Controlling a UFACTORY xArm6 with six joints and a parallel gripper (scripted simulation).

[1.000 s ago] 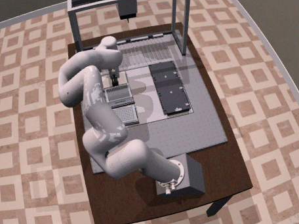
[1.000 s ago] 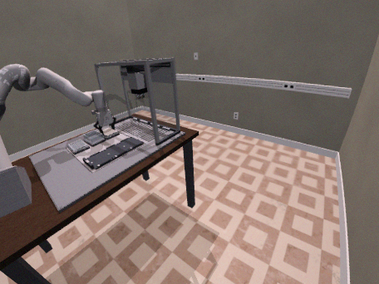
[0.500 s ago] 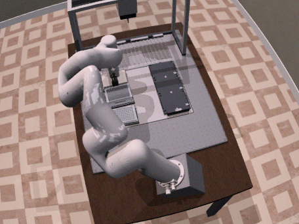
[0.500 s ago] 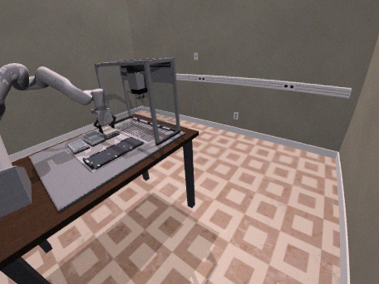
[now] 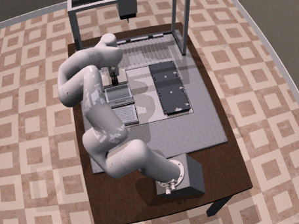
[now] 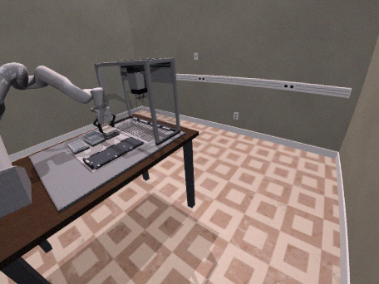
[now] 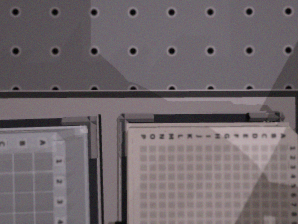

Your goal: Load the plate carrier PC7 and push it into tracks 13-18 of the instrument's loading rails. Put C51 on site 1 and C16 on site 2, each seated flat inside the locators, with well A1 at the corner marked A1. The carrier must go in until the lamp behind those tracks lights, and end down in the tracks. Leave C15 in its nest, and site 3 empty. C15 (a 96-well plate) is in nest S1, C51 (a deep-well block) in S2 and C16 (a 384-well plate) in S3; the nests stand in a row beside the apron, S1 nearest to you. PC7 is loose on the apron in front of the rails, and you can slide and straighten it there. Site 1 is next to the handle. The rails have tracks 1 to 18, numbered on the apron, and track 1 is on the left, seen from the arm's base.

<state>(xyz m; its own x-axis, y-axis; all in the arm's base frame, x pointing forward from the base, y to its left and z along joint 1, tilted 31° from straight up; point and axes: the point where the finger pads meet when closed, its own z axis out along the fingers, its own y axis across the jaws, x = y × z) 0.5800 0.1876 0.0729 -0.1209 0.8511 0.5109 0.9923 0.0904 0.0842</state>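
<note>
Gripper (image 5: 114, 79) is down over the far end of the nest row, at nest S3, fingers spread wide and clamped across C16 (image 7: 210, 175), the 384-well plate. The wrist view shows C16's fine well grid w/ a letter row along its far edge and the dark nest frame around it; can't tell if the plate is lifted or seated. Just left of it in that view is C51 (image 7: 40, 175), the deep-well block w/ larger wells, in its own nest, apart from C16 by the nest walls.

In the top view C51 (image 5: 119, 93) sits in the middle nest and C15 (image 5: 124, 115), the 96-well plate, in the near one. PC7 (image 5: 170, 87) lies on the apron (image 5: 141, 82), right of the nests, all three sites bare, slightly askew to the rails (image 5: 144, 51) beyond it. The gantry frame (image 5: 185, 20) stands over the rails at the far end of the tabletop (image 5: 229, 168).
</note>
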